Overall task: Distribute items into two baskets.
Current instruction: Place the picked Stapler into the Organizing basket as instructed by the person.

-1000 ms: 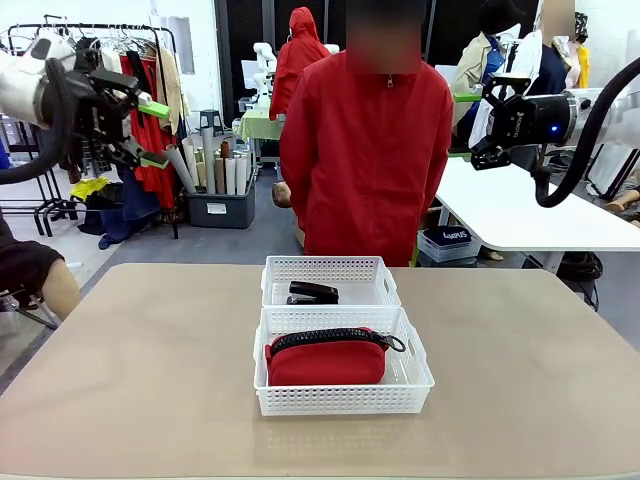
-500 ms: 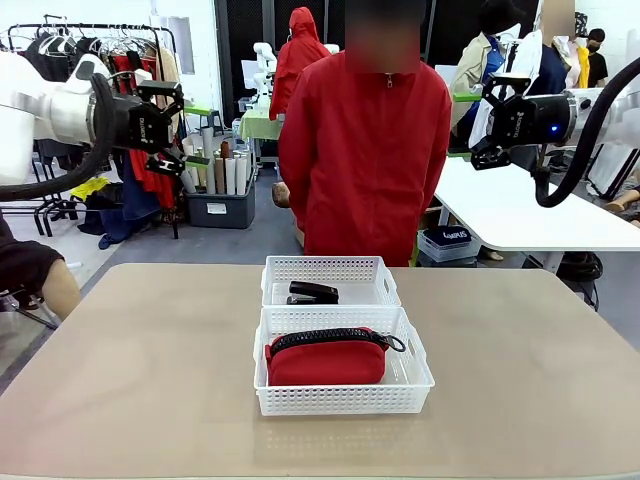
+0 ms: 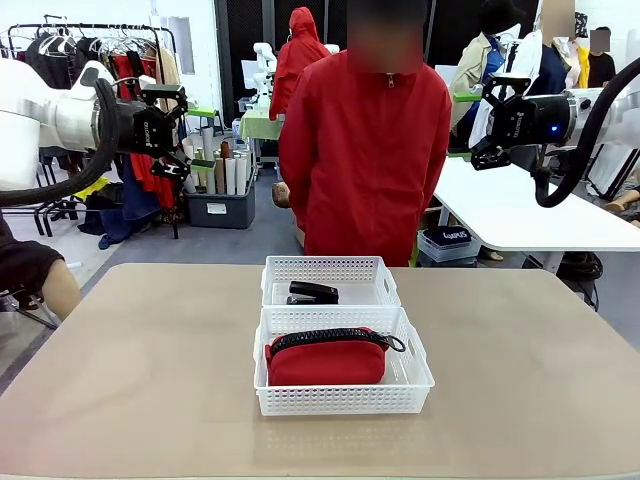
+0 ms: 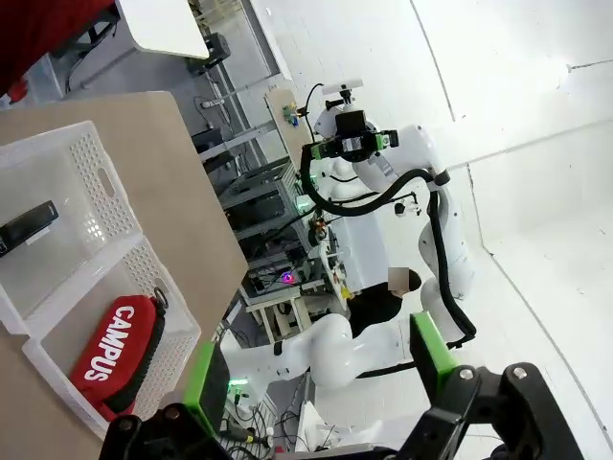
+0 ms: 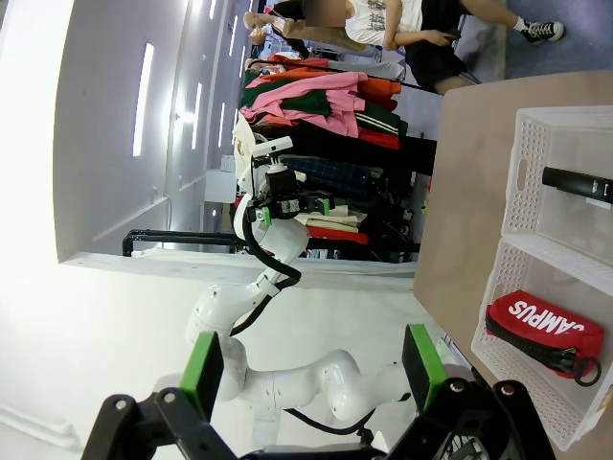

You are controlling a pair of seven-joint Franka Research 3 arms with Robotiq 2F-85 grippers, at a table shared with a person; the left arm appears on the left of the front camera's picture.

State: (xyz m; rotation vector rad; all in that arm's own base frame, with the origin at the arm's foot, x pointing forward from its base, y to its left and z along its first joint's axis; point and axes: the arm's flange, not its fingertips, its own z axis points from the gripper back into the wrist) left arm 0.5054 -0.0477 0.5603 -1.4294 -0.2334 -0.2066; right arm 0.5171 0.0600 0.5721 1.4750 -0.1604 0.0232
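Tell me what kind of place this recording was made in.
Probably a robotics lab or data-collection room, not a home: more white robot arms stand at other tables behind, a clothes rack holds garments, and the two baskets sit on a plain work table.

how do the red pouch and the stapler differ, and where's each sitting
The red pouch is soft fabric, red with a black zipper, and fills much of the near basket. The stapler is hard, all black, far smaller, lying in the far basket's left part. Both lie flat, one per basket.
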